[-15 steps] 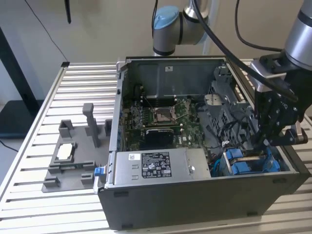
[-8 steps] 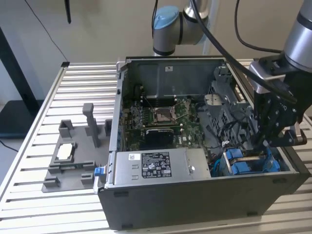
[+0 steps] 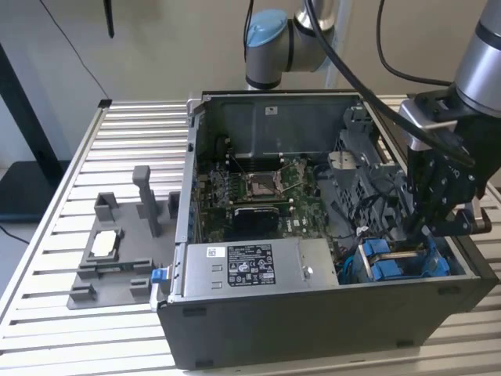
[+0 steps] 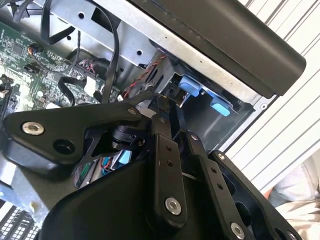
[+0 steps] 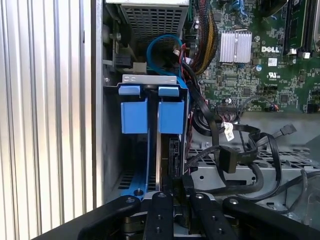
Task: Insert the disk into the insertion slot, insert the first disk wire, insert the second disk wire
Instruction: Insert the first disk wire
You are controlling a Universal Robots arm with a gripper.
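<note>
**Friend:** What do you see, going from the exterior view's left to its right?

**Me:** First comes the table (image 3: 133, 133) with a grey holder (image 3: 117, 251) on it. Then comes the open PC case (image 3: 313, 329), with the green motherboard (image 3: 258, 192) inside. Far on that view's right, my gripper (image 3: 421, 231) hangs low in the corner of the case.

**Friend:** Where is the disk?

**Me:** In the first wrist view, the disk (image 5: 171, 117) sits down in the insertion slot (image 5: 111, 150). It stands on its edge in its blue carrier. A black wire (image 5: 227, 157) with a plug on it hangs just beside the slot, and it looks loose.

**Friend:** Is your gripper squeezing something?

**Me:** I cannot tell. It is right at the end of the disk, but I cannot see if it is holding on or has let go.

**Friend:** How should these things be held?

**Me:** I think the disk is hard, stiff and a bit heavy. A bump could break it, so I would hold it by the blue sides. The wire looks soft and floppy, so I would hold it by its hard plug.
</note>
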